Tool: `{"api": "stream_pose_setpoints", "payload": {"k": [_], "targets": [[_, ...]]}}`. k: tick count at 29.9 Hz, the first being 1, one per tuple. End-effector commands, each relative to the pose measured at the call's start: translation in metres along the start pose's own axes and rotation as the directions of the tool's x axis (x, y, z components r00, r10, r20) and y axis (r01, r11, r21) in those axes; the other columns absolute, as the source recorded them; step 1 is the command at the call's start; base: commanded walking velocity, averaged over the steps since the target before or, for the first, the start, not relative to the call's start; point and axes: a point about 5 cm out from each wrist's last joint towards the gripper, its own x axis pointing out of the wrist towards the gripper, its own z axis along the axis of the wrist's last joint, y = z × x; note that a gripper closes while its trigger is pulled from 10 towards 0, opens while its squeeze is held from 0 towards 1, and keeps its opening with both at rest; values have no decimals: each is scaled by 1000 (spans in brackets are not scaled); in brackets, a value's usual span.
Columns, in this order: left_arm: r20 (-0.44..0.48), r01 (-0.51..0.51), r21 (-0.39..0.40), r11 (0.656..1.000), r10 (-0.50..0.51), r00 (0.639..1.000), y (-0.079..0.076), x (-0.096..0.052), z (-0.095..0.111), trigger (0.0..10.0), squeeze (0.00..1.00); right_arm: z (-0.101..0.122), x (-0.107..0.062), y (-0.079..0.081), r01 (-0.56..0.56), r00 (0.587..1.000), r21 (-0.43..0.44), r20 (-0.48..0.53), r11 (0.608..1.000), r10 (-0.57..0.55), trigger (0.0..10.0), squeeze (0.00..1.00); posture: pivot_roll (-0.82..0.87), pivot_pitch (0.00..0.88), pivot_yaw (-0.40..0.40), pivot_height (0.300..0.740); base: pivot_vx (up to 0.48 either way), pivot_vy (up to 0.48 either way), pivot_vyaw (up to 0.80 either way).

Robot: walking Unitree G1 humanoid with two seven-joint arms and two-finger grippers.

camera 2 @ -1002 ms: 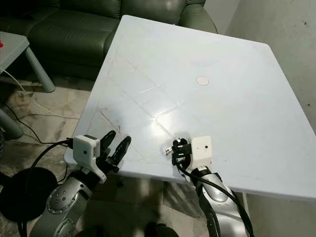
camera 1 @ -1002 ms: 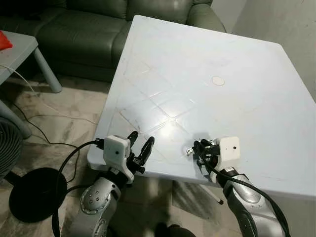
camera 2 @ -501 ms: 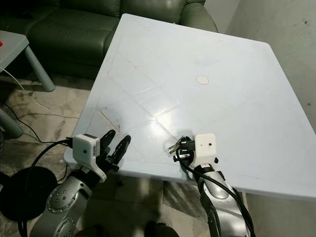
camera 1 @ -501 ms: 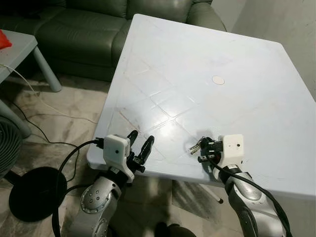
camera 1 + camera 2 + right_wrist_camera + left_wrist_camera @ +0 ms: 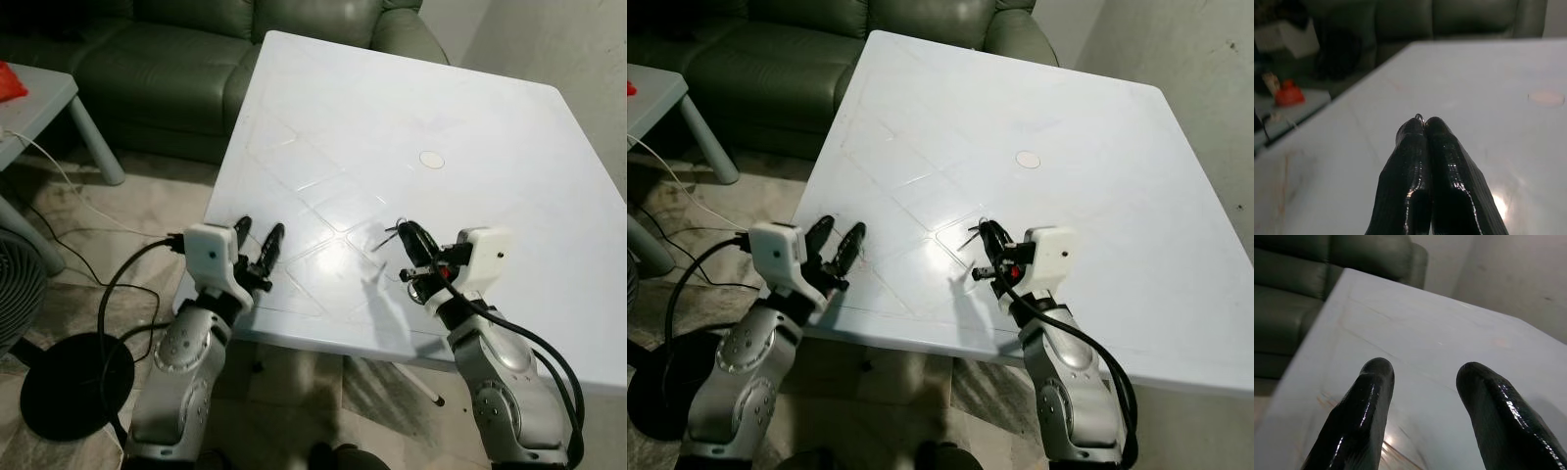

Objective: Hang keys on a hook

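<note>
A small bunch of metal keys (image 5: pixel 394 233) sticks out from the tips of my right gripper (image 5: pixel 407 233), which is shut on it and raised above the front part of the white table (image 5: pixel 441 98). In the right wrist view the two black fingers (image 5: pixel 1444 147) press together with a bit of the key ring (image 5: pixel 1419 116) showing at their tips. My left gripper (image 5: pixel 260 228) is open and empty over the table's front left edge; the left wrist view has its fingers (image 5: pixel 1364 401) spread above the tabletop.
A round mark (image 5: pixel 431 160) lies mid-table. A dark green sofa (image 5: pixel 147 59) stands behind the table. To the left are a grey side table (image 5: pixel 39 98) bearing a red object (image 5: pixel 8 78), a black round stand base (image 5: pixel 69 382) and cables on the floor.
My right gripper has lifted the keys from the table's front edge up and forward over the top. The left gripper has also moved forward over the table.
</note>
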Motion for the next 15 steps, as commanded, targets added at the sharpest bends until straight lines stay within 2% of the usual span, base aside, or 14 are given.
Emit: {"api": "stream_pose_setpoints", "payload": {"k": [1,4,5,6,7,10,11,15], "targets": [[2,-32,0,999,32,999,5,3,1,10000,0,12,1,-4,10,998,-8,66,1000,-9,0,0,-66,82,-100,724,0,0,0],[26,-46,3,999,46,999,15,6,8,10000,0,17,2,-11,44,996,-58,81,997,-39,0,0,-69,66,-93,724,0,0,0],[26,-47,4,999,47,999,15,6,8,10000,0,17,2,-11,45,996,-60,80,997,-40,1725,0,-69,66,-93,724,0,0,0],[27,-50,4,999,50,998,19,6,10,10000,0,18,1,-13,55,996,-53,79,997,-51,4314,0,-73,58,-91,724,0,0,0],[29,-74,3,997,74,997,28,7,13,10000,0,20,0,-17,85,993,-63,84,994,-80,10000,0,-75,56,-90,724,0,0,0],[13,-113,-20,993,113,994,39,7,13,10000,0,20,-2,-21,116,991,-115,80,987,-107,10000,0,-77,46,-89,724,0,0,0],[7,-123,-10,992,123,992,42,8,13,10000,0,17,-1,-24,146,989,-139,50,979,-140,10000,0,-78,44,-87,724,0,0,0],[13,-131,11,991,131,991,45,12,16,10000,0,10,1,-32,215,976,-190,6,958,-218,10000,0,-77,30,-81,724,0,0,0]]}}
